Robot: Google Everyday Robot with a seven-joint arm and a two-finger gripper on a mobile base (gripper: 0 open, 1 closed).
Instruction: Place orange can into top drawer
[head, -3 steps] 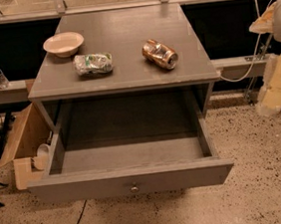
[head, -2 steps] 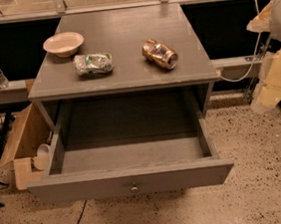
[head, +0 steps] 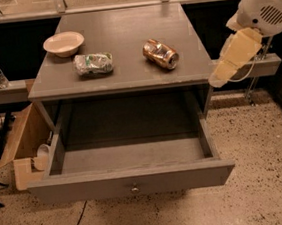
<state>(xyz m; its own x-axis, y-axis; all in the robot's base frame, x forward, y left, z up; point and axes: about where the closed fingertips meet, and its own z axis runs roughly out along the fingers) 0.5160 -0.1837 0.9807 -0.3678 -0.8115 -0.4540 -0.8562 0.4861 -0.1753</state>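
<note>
While the gripper (head: 219, 79) hangs just off the right edge of the table (head: 122, 28), about level with its top and touching nothing on it, I cannot tell from my feed whether it is spread or closed. Nearest to it on the table lies the orange can (head: 160, 54), on its side, its silver end pointing toward the front right. Further left I see a crushed silver, green and white can (head: 93, 63), also lying down, and behind that a pale bowl (head: 64, 43). Below, the top drawer (head: 133, 181) stands pulled out, its knob (head: 135, 189) facing me. A cardboard box (head: 21, 142) sits on the floor at the left.
</note>
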